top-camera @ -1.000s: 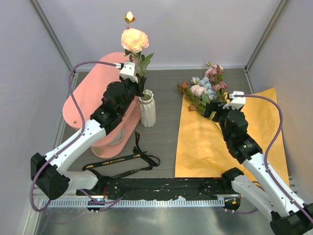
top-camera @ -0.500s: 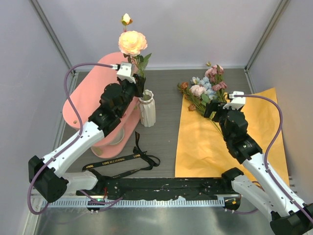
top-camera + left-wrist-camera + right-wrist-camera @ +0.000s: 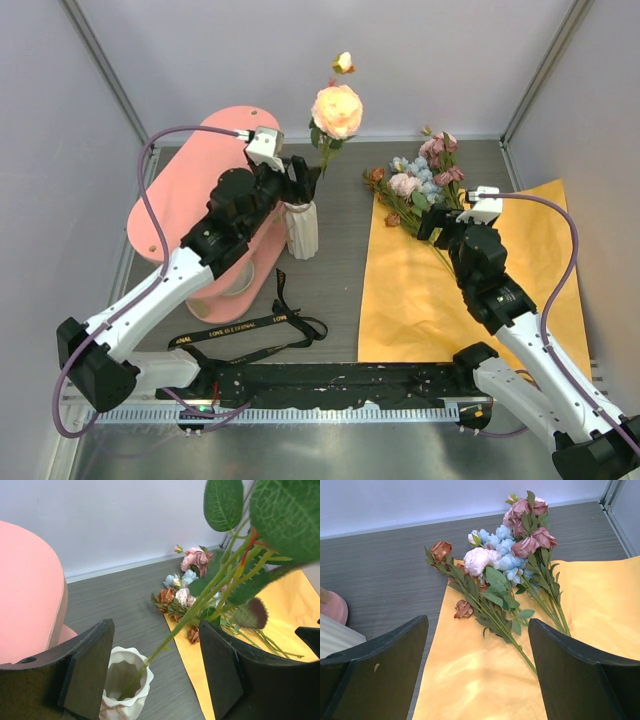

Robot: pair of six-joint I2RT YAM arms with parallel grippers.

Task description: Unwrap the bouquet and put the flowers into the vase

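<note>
Your left gripper (image 3: 155, 655) stands wide above the white vase (image 3: 301, 228), which sits left of the table's (image 3: 340, 265) middle, just beside the pink shelf (image 3: 185, 195). A peach rose (image 3: 337, 109) has its stem (image 3: 185, 622) down in the vase's neck and leans toward the right edge, passing between your spread fingers. Your right gripper (image 3: 477, 630) is also wide, holding nothing, over the other flowers (image 3: 495, 555). They lie on the unfolded orange paper (image 3: 420, 290) by the right edge, heads toward the far edge. The black ribbon (image 3: 250, 330) lies loose near the front edge.
</note>
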